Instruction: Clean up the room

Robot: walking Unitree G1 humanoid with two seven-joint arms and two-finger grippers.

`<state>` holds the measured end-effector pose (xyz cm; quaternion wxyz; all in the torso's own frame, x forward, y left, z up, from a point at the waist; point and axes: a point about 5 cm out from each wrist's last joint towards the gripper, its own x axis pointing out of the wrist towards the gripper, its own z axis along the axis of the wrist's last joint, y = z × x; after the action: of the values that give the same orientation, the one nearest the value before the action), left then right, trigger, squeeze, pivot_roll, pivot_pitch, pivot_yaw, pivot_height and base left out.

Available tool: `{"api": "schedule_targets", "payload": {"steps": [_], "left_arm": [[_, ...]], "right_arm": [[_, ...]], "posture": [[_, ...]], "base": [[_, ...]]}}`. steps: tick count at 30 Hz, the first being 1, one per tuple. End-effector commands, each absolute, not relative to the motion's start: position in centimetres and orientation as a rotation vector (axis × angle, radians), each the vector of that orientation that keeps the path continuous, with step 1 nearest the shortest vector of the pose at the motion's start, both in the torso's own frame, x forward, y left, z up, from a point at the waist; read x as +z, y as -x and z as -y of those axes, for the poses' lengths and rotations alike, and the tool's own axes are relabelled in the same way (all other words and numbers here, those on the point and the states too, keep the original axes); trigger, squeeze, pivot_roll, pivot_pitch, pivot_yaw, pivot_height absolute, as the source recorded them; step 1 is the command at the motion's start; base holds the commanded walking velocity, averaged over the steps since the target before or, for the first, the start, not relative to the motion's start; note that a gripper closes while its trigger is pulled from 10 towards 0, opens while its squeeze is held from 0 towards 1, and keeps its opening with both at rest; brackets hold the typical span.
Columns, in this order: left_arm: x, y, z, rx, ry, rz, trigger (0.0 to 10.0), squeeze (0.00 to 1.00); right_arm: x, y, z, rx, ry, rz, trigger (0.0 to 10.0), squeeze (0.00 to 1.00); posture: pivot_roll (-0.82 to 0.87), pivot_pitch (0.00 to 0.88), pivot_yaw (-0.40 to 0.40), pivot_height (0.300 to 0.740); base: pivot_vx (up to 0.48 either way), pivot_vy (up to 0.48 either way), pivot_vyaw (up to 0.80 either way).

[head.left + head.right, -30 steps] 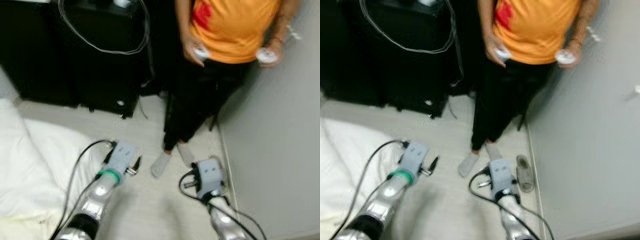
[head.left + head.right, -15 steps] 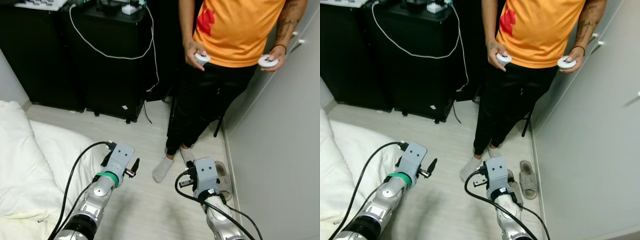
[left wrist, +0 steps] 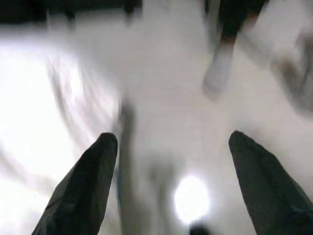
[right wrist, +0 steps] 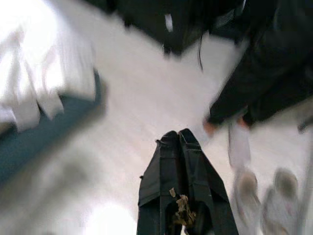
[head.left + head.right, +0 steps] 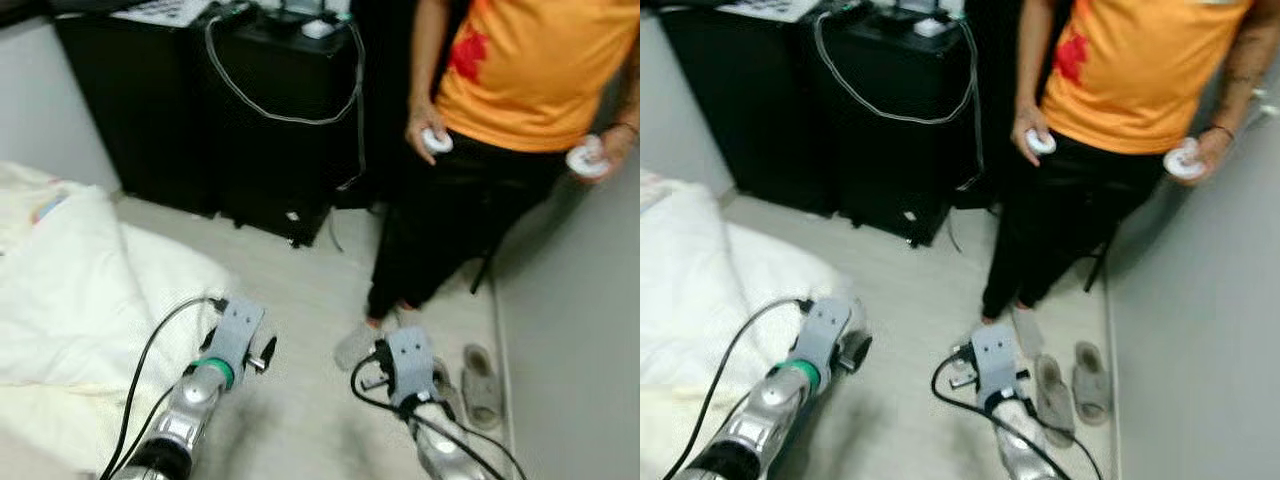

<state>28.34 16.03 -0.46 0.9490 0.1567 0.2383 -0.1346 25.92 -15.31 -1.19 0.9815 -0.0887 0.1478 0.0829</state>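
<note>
1 person (image 5: 500, 120) in an orange shirt and black trousers stands at the upper right of the head views, holding 2 white controllers (image 5: 436, 141), 1 in each hand. Their 1 visible socked foot (image 5: 358, 347) rests on the pale floor (image 5: 300, 290) near the frame's centre. 2 grey slippers (image 5: 1072, 385) lie side by side at the lower right, close to the grey wall (image 5: 580, 340). 2 black cabinets stand along the top left, with 1 grey cable (image 5: 280, 110) looping down the right one's front. White bedding (image 5: 70, 280) spreads over the left of the frame.

Both arms reach forward low in the frame above the floor. The left gripper (image 3: 171, 147) has its 2 black fingers (image 3: 88, 181) spread wide apart, holding nothing, with blurred floor and bedding beyond them. The right gripper (image 4: 180, 147) has its 2 fingers pressed together, nothing between them; beyond lie the floor, the person's leg and the slippers. The views are blurred.
</note>
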Motion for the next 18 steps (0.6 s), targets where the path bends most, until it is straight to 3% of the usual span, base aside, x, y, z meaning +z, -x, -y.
{"api": "schedule_targets", "payload": {"steps": [1, 7, 18], "left_arm": [[-1.8, -27.2, -16.5, -0.286, -0.350, -0.558, 10.0, 0.00], [-2.8, -25.8, -17.8, -0.249, -0.380, -0.601, 10.0, 0.00], [-2.0, -26.9, -16.7, -0.271, -0.385, -0.545, 10.0, 0.00]], "right_arm": [[-2.3, -24.9, 16.1, 0.132, 0.171, -0.363, 10.0, 0.00], [-2.7, -24.0, 17.0, 0.128, 0.179, -0.370, 10.0, 0.00], [-2.2, -24.6, 16.9, 0.126, 0.180, -0.347, 10.0, 0.00]], "posture": [[0.01, 0.055, -0.020, 0.740], [0.01, 0.052, -0.030, 0.740], [0.01, 0.048, -0.036, 0.740]], "base": [[0.000, 0.000, 0.76], [0.000, 0.000, 0.75], [0.000, 0.000, 0.74]]}}
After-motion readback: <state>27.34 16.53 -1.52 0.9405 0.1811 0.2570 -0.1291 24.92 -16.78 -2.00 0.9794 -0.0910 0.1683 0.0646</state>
